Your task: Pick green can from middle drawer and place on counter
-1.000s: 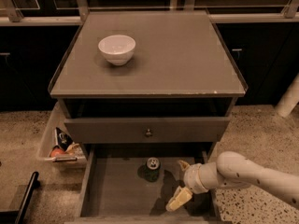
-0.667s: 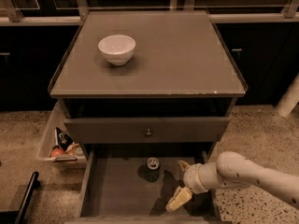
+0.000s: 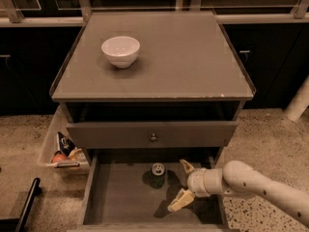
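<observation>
The green can [image 3: 157, 174] stands upright towards the back of the open middle drawer [image 3: 120, 202], its long axis vertical and its silver pull-tab top facing up. The white arm [image 3: 260, 186] reaches in low from the right. The gripper [image 3: 183, 184] is just right of the can, its fingers [image 3: 179, 203] spread wide and clear of it.

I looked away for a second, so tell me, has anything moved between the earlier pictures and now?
Only the gripper has moved, shifting and turning slightly. The gripper, open, is still inside the middle drawer just right of the green can, not holding it. The can still stands upright on the drawer floor, and the white bowl stays on the counter.
</observation>
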Motion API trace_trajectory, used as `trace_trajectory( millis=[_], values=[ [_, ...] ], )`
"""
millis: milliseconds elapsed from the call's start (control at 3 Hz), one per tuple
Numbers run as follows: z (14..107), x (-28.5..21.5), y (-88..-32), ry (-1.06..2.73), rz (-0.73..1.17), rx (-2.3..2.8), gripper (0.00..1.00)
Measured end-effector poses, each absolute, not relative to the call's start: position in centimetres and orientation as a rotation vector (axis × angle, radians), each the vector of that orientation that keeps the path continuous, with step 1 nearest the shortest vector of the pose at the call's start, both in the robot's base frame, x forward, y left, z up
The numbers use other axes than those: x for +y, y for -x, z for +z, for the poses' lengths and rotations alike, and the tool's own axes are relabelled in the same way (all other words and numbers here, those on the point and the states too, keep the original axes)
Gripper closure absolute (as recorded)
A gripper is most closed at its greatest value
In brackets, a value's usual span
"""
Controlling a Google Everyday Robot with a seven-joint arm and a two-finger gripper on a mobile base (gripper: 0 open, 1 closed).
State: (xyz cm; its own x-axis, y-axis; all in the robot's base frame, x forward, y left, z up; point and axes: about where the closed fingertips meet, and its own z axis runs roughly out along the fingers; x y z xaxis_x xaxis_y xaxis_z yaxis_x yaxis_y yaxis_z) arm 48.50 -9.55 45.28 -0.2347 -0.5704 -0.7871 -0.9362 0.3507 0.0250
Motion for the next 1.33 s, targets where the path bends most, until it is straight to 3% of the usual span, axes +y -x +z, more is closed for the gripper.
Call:
trace_trajectory(
  millis=[1333],
  values=[
    [43.3, -4.3, -52.5, 1.307, 0.751, 1.646, 0.00]
  ],
)
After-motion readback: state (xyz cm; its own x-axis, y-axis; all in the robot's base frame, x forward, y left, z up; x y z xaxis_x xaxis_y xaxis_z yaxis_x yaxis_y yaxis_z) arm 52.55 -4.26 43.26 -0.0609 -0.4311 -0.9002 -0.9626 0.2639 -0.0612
